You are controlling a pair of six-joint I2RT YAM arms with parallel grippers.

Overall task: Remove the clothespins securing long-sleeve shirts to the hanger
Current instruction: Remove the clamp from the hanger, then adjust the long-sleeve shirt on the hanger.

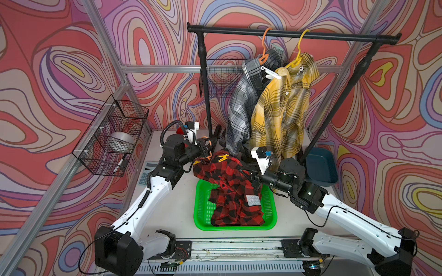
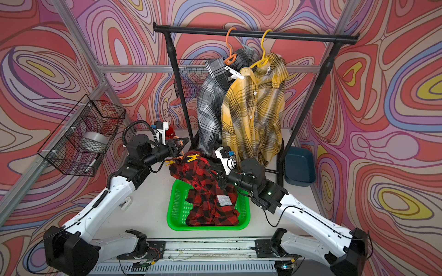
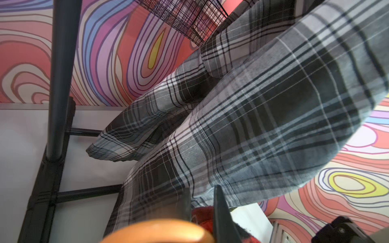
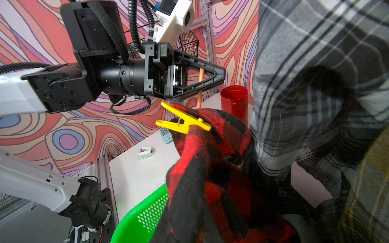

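The red-and-black shirt (image 1: 229, 191) hangs crumpled over a green basket. My right gripper (image 1: 252, 179) is shut on its cloth, and the jaws are buried in the fabric in the right wrist view. One yellow clothespin (image 4: 185, 123) is clipped on the shirt's shoulder and another (image 1: 197, 162) sits lower to the left. My left gripper (image 4: 222, 73) is shut on the stem of this shirt's orange hanger (image 4: 201, 84), just above the clothespin. The grey plaid shirt (image 1: 241, 107) and the yellow plaid shirt (image 1: 279, 112) hang on the rack. A white clothespin (image 1: 270, 73) is clipped at the yellow shirt's shoulder.
The green basket (image 1: 198, 224) stands at the front centre. The black rack's rail (image 1: 334, 35) and legs stand behind it. A blue tub (image 1: 320, 167) is at the right and a wire basket (image 1: 112, 136) on the left wall. A red cup (image 4: 234, 101), a calculator (image 1: 146, 175) and a loose white clip (image 4: 145, 152) lie on the table.
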